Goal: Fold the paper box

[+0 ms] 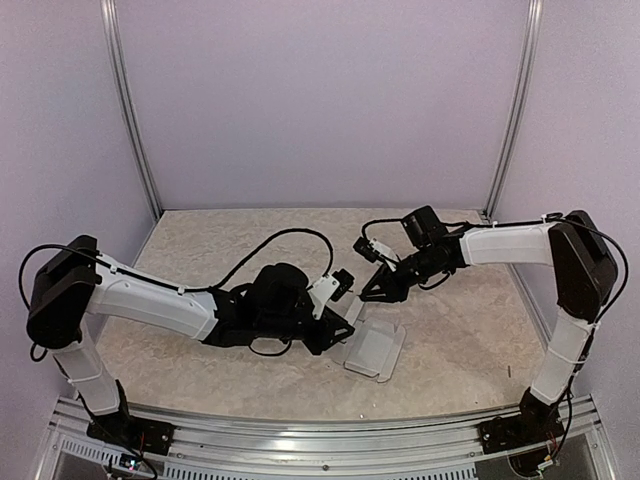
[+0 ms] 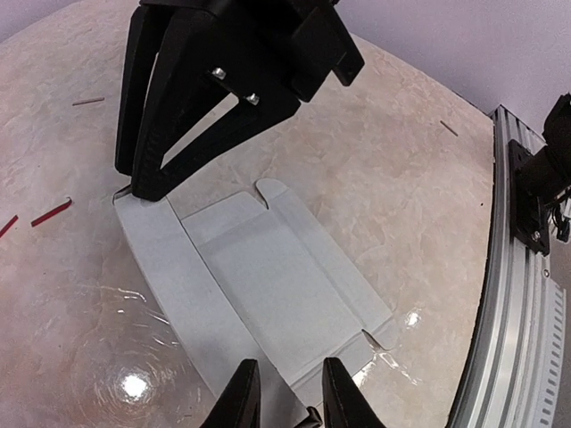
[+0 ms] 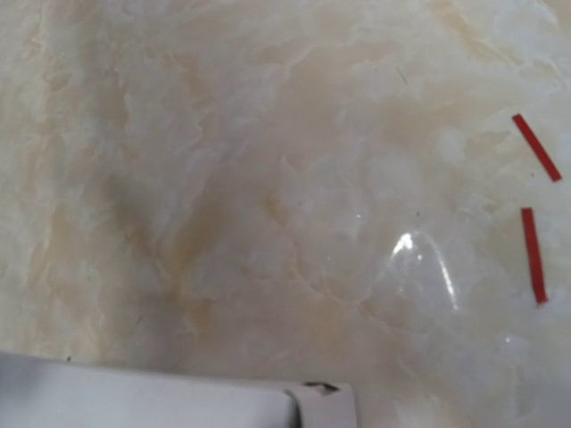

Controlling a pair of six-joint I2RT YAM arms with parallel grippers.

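My left gripper hangs low over the near end of the paper box. Its two fingers stand a narrow gap apart, straddling the card's edge, and they are not clamped on anything.

The box is a partly folded blank lying on the table between the two arms, with its long side panel standing up and small end tabs spread out.

I judge it to be very light, thin card. It should be stiff along the panels but ready to bend at the scored creases, and it will likely slide on this glossy tabletop if I push without pinning it. I'd take it by an outer flap edge, close to a crease. One gripper should hold the middle panel down, and I'd pinch gently so the card doesn't crumple.

Further right, my right gripper has its tips down at the far corner of the blank. I cannot tell whether they are pinching that corner or merely resting against it.
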